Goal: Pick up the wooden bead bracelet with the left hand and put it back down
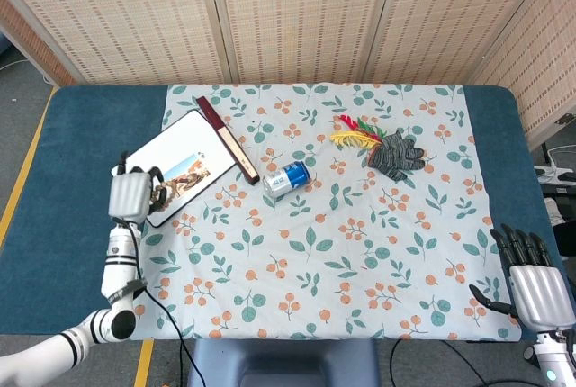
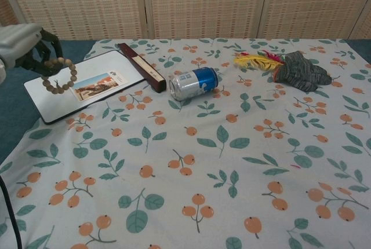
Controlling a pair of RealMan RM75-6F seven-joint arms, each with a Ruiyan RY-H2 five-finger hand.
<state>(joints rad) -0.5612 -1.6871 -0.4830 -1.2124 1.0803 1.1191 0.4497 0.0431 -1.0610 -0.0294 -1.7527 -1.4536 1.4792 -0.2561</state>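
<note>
The can (image 2: 194, 83) lies mid-bench on the cloth (image 2: 232, 162). Left of the can: folded fan (image 2: 142, 67), then tablet (image 2: 81, 90). Right of the can: feathers (image 2: 255, 59), glove (image 2: 301, 70).

Tan bracelet (image 2: 58, 76), blue-silver can (image 2: 193, 82), leaf-and-berry patterned cloth (image 2: 232, 145).

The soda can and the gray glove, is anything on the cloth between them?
Only bare flowered tablecloth lies between the soda can and the gray glove; the colored feathers sit just behind that line. The chest view shows it.
</note>
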